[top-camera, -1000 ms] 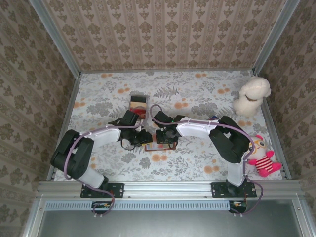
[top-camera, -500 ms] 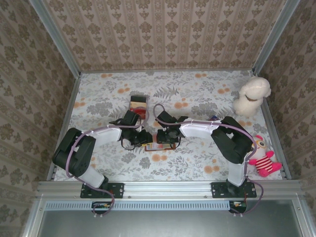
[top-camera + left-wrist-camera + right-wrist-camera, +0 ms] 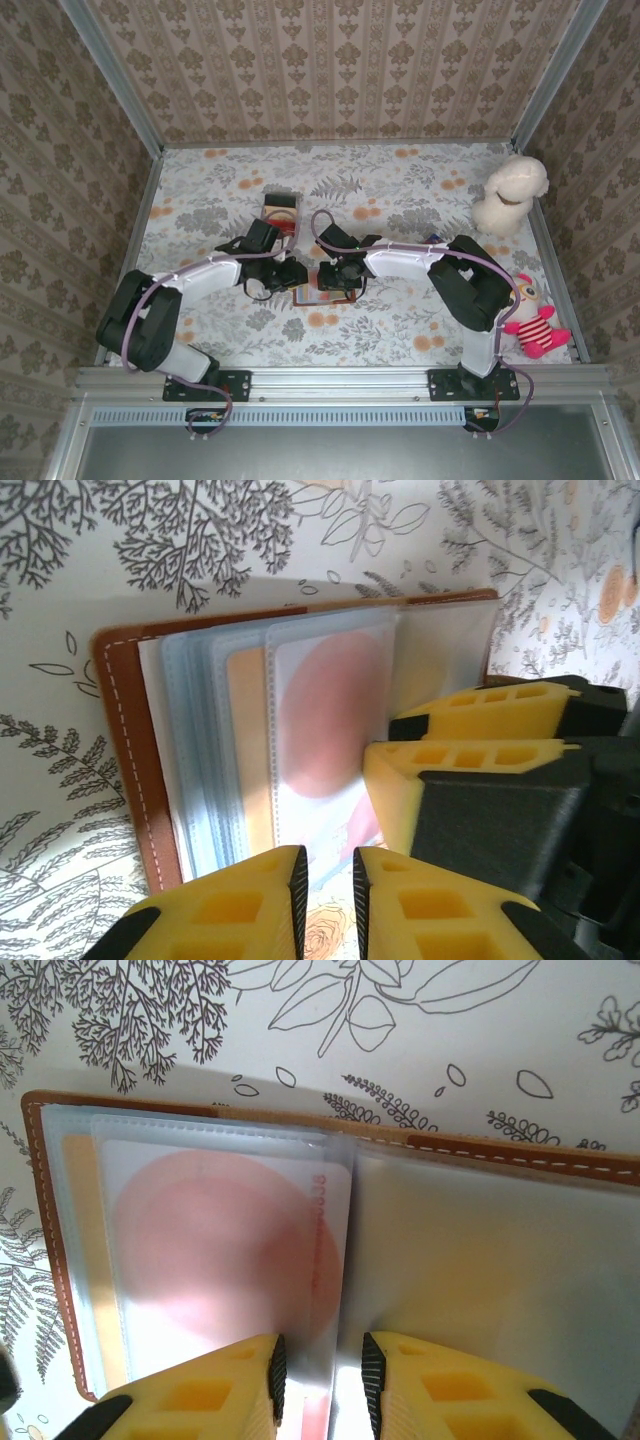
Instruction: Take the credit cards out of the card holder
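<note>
Currently we find the card holder (image 3: 122,740) lying open on the desk (image 3: 60,570), with the credit cards (image 3: 215,1250) seated in its clear sleeves (image 3: 200,780); none is out yet. The left gripper (image 3: 327,890) and right gripper (image 3: 320,1380) stand nearly together at the sleeve edges; we cannot tell whether either clamps anything

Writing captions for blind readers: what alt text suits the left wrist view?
An open brown card holder lies on a floral tablecloth, clear sleeves showing a pink-circled card and an orange card. Fingers of the left gripper sit at its lower edge, those of the right gripper at its right.
</note>
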`<state>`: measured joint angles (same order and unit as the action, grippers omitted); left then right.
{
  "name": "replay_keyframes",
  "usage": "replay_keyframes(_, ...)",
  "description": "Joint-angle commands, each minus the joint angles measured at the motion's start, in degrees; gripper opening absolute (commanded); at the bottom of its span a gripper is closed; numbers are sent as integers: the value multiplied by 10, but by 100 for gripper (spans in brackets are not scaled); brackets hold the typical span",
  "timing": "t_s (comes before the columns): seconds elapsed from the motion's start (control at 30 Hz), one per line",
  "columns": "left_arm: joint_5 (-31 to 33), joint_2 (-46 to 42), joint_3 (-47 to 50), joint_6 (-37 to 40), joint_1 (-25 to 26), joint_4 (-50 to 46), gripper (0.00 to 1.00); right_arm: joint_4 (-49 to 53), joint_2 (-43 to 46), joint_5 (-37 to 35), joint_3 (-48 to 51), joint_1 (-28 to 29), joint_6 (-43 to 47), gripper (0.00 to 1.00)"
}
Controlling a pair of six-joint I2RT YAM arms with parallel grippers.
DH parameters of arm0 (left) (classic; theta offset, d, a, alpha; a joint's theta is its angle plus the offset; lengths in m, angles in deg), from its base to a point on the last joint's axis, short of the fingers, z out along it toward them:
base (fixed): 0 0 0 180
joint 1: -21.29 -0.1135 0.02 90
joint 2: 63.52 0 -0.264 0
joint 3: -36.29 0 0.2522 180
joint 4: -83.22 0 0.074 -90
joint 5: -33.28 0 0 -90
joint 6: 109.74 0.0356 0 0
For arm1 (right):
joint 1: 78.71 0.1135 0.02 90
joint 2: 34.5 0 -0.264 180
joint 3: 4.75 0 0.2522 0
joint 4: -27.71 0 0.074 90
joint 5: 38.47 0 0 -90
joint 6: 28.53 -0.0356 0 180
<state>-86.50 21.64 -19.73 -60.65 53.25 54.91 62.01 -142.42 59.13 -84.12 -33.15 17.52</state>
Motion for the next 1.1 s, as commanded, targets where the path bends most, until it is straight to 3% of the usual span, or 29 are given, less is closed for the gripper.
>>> replay_keyframes(0.0, -5, 28, -15, 3, 5, -6, 24, 32, -40, -15, 27, -2, -11, 29)
replay_keyframes(0.5, -9, 73, -8, -11, 5, 13, 25, 10, -40, 3, 40, -7, -8, 26)
replay_keyframes(0.73, -59, 77, 1, -19, 5, 67, 25, -37, -27, 41, 63, -15, -14, 27)
replay_keyframes(0.87, -67, 72, -1, -16, 5, 81, 22, -56, 7, 57, 63, -20, -19, 29)
replay_keyframes(1.07, -94, 58, 1, -25, 6, 105, 21, -16, 82, 13, 51, -27, -44, 36)
